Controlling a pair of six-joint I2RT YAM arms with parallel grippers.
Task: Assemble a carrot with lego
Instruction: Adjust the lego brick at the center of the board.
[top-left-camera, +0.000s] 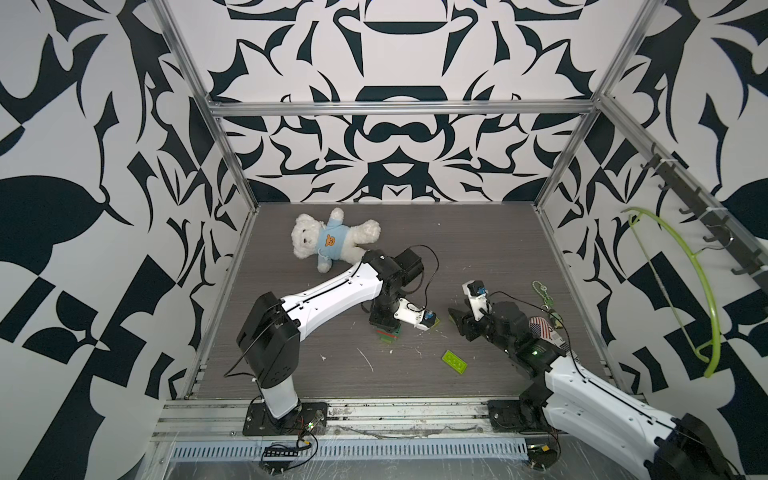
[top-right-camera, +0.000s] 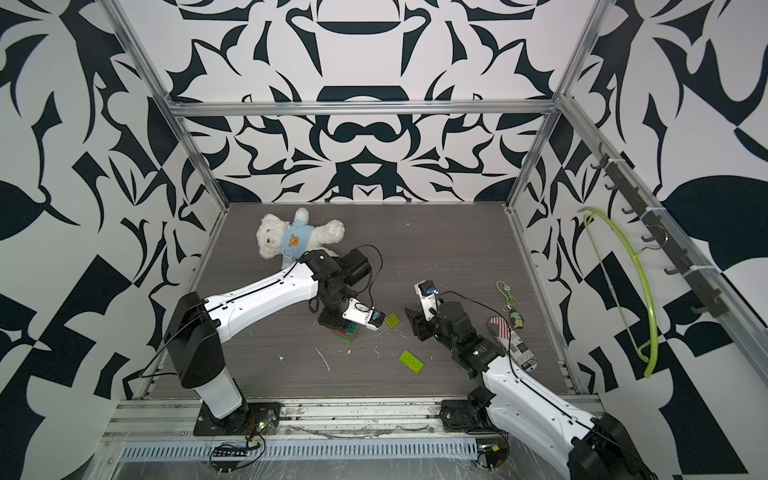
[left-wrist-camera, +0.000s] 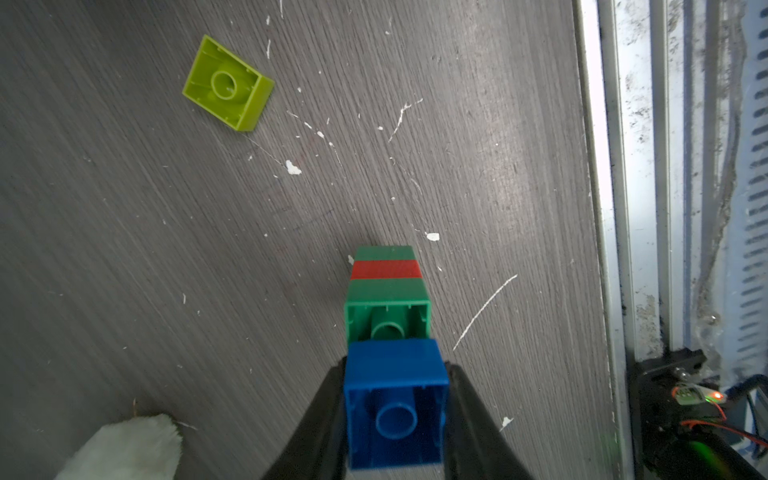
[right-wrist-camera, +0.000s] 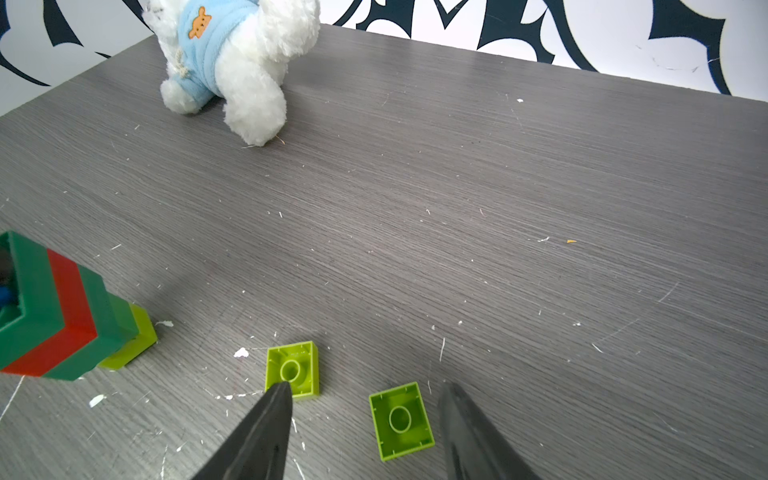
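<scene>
The partial carrot (left-wrist-camera: 385, 286) stands on the table with its lime tip (right-wrist-camera: 134, 345) down: dark green, a red stripe, dark green, hollow end up. It also shows in both top views (top-left-camera: 388, 334) (top-right-camera: 348, 332). My left gripper (left-wrist-camera: 395, 366) is shut on a blue brick (left-wrist-camera: 395, 405) at that open end; I cannot tell whether the brick is seated. My right gripper (right-wrist-camera: 366, 388) hangs open over the table, with one lime square brick (right-wrist-camera: 401, 420) lying between its fingers and another (right-wrist-camera: 293, 369) by one fingertip. A lime oblong brick (top-left-camera: 454, 362) lies nearer the front.
A white teddy bear (top-left-camera: 328, 241) lies at the back left, just behind my left arm. A keychain trinket (top-left-camera: 545, 300) and a flag-striped item (top-right-camera: 500, 328) sit beside the right arm. A green hanger (top-left-camera: 681, 291) hangs on the right wall. A metal rail (top-left-camera: 374, 419) edges the front.
</scene>
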